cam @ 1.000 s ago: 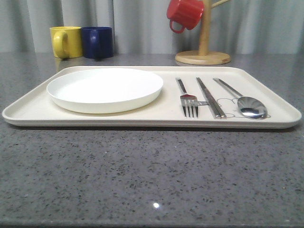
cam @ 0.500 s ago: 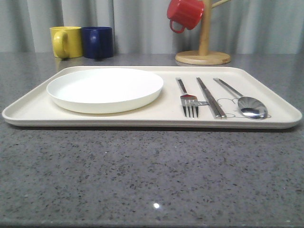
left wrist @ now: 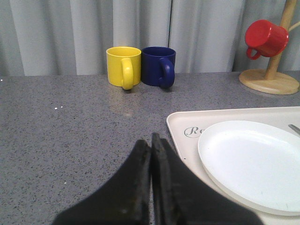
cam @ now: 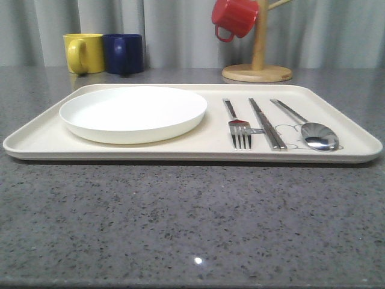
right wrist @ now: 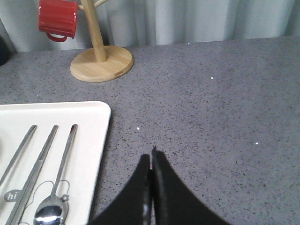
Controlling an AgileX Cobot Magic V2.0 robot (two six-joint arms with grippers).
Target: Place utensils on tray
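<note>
Cream and low-rimmed, the tray [cam: 150,149] lies flat on the grey speckled table [cam: 192,229]. On the tray's right part the utensils rest side by side, close but not touching: the fork [cam: 236,125] nearest the middle, the knife [cam: 266,123] next, and the spoon [cam: 310,129] nearest the right rim. A round white plate [cam: 133,112] sits on the tray's left part, well apart from the fork. Behind the tray stand a yellow mug [cam: 83,53] and a dark blue mug [cam: 123,53], touching or nearly so (the gap is too slight to judge), and a wooden mug tree [cam: 257,66] carrying a red mug [cam: 233,18]. The left gripper [left wrist: 151,140] hovers over the table beside the tray's left rim, fingers pressed together, holding nothing. The right gripper [right wrist: 151,157] hangs over bare table off the tray's right rim, fingers likewise together and empty
</note>
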